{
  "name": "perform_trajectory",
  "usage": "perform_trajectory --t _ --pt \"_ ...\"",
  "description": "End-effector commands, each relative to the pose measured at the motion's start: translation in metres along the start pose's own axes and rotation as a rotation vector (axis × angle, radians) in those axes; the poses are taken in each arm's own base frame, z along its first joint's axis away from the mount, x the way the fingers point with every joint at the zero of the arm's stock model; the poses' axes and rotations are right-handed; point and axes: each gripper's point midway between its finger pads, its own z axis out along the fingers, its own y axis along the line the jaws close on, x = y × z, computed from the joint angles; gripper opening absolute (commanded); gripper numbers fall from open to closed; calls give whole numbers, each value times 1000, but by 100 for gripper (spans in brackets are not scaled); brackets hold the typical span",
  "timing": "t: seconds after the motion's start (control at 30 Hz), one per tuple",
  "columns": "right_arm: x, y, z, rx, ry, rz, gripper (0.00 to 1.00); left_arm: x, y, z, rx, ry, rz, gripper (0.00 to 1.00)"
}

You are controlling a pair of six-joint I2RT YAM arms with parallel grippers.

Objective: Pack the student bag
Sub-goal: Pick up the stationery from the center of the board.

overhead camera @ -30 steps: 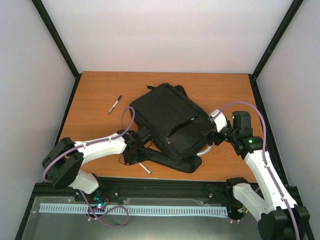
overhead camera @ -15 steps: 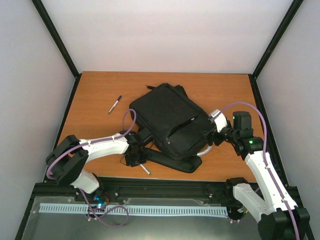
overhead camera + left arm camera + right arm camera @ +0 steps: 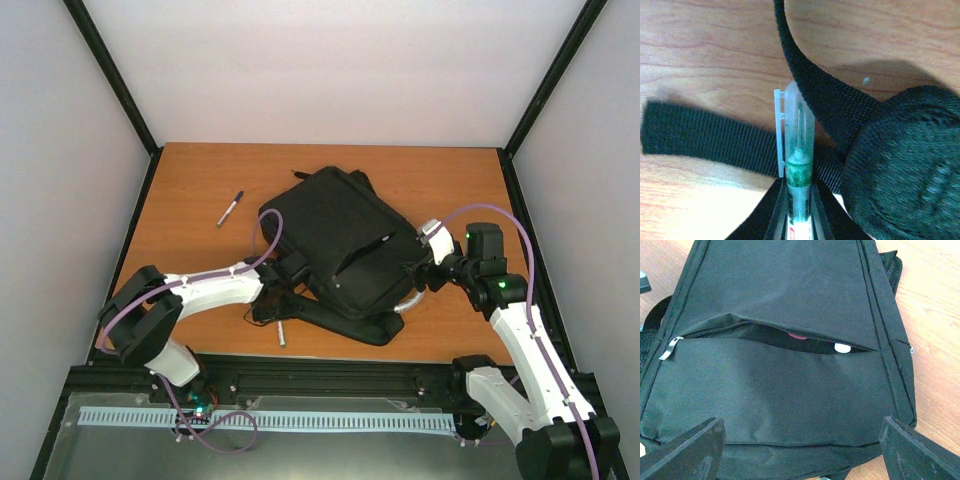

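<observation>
Student bag (image 3: 335,240): large black fabric backpack, lying flat at the centre of the counter (image 3: 190,180), front face up; padded shoulder strap (image 3: 345,322) trailing toward the near edge; grey curved handle (image 3: 412,302) at its near right corner. Front pocket zip (image 3: 775,335) partly open, the mouth gaping; something red and something white show inside, not identifiable; silver zip pull (image 3: 669,348) at one end. Left claw (image 3: 800,222) at the bag's near left side, jaws closed onto the barrel of a green-tipped marker (image 3: 799,150) with a clear cap; the marker lies across a black webbing strap (image 3: 705,137). Right claw (image 3: 424,268) at the bag's right edge, jaws spread wide, holding nothing. A second marker (image 3: 230,208) lies apart on the counter, left of the bag.
</observation>
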Motion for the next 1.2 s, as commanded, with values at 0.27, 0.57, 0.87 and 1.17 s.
perform_trajectory --t 0.27,0.57,0.87,1.17 --pt "-4 -8 0 31 -2 16 82 -25 -18 -87 247 -207 128 1" --pt "-53 13 -16 -158 -36 99 76 -66 -45 -189 459 -508 184 1" --pt "-146 21 -23 -411 -91 235 72 -102 -107 -252 609 -599 220 1" --pt "-142 44 -3 -561 -46 300 69 -127 -153 -281 826 -557 139 1"
